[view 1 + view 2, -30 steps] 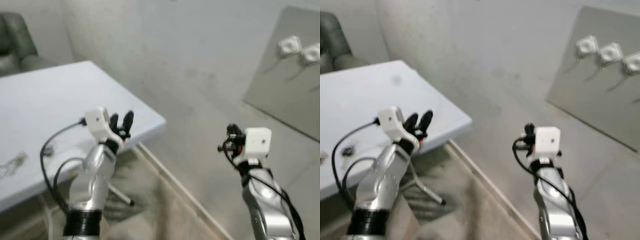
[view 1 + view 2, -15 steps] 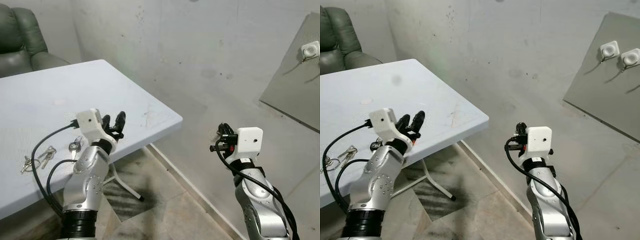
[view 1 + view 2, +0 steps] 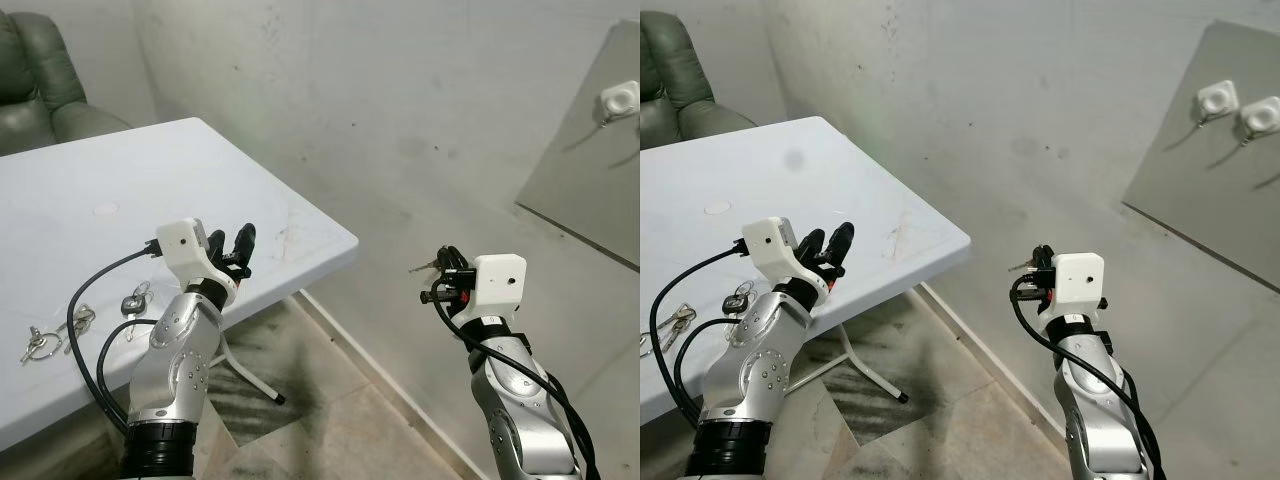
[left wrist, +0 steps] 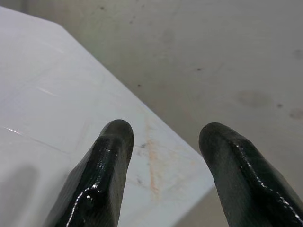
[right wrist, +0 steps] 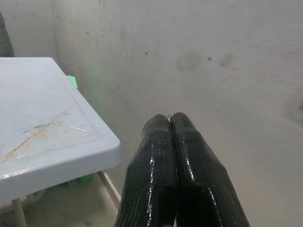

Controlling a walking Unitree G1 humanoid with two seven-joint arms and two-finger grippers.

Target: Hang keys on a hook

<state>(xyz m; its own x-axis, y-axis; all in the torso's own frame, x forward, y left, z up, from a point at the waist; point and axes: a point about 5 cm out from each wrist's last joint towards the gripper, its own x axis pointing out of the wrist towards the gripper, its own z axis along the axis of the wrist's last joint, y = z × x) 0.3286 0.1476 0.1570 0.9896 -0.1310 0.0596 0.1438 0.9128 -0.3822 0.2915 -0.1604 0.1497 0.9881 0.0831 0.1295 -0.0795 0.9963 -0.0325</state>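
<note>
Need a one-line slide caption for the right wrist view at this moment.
Right gripper pinched shut on a sliver of metal, facing a bare grey wall beside the white table corner.

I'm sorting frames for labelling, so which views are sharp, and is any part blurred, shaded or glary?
Left and right eye views: sharp, evenly lit; keys on the white table are crisp, and a soft shadow lies under the table. Left wrist view: left gripper fingers close and soft, wall beyond clear. Right wrist view: right gripper fingers carry glossy highlights; table corner sharp.
</note>
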